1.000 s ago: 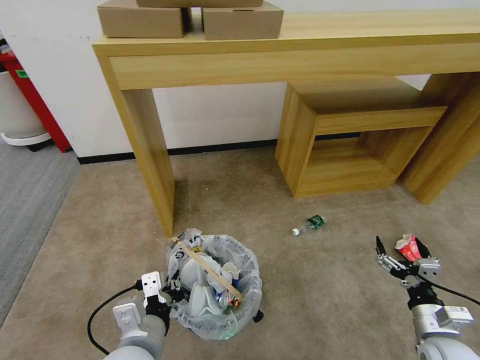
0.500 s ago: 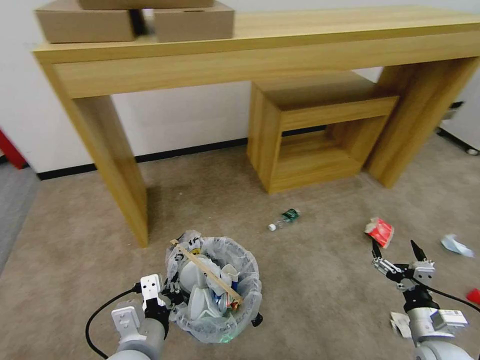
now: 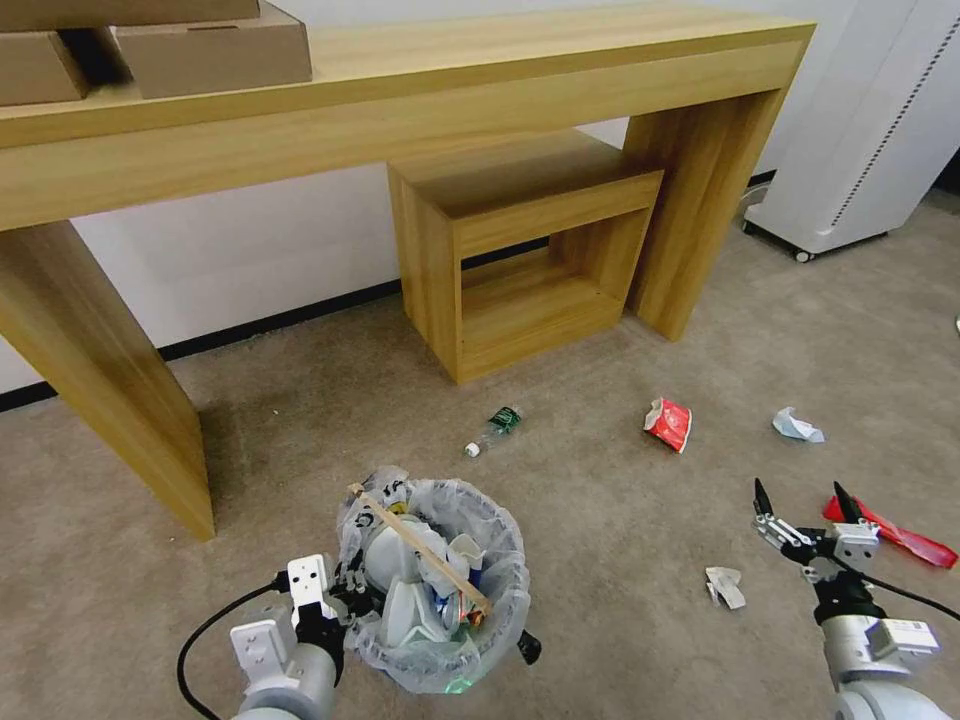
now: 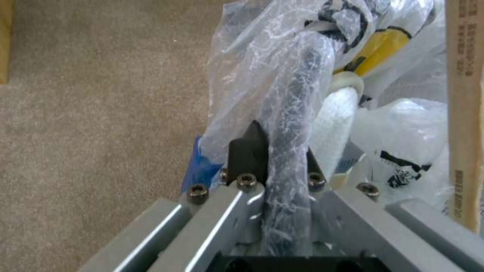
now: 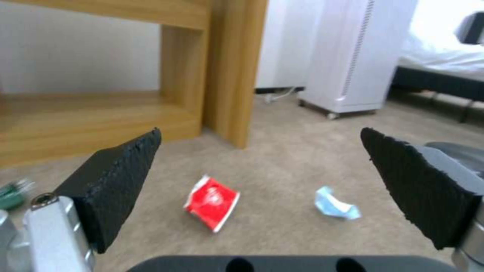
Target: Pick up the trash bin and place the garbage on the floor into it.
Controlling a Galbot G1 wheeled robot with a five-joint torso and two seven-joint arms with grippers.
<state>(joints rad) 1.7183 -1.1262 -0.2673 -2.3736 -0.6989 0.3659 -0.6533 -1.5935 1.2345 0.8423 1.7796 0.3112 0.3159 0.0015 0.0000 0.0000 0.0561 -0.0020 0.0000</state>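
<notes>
Left gripper sits low at the robot's left, clamped on the rim of the bin; the left wrist view shows the fingers pinching the dark rim with the crinkly bag wrapped over it. Bin is near the front of the head view, on or just above the carpet, cannot tell which. It is already full of stuff: white slippers, wrappers, and a wooden stick lying slanted across the top. Right gripper hangs at the robot's right above the carpet, jaws spread wide, nothing between them; the right wrist view shows both black pads far apart. Litter on the carpet: small green-label bottle on its side near the low wooden shelf, crumpled red packet further right, white-blue wrapper beyond that, flat red packet just beside the right gripper's fingertip, white paper scrap just to the gripper's left. In the right wrist view the crumpled red packet and blue wrapper lie ahead between the open pads. Long wooden desk stands against the wall with cardboard boxes on top; white appliance at far right.
</notes>
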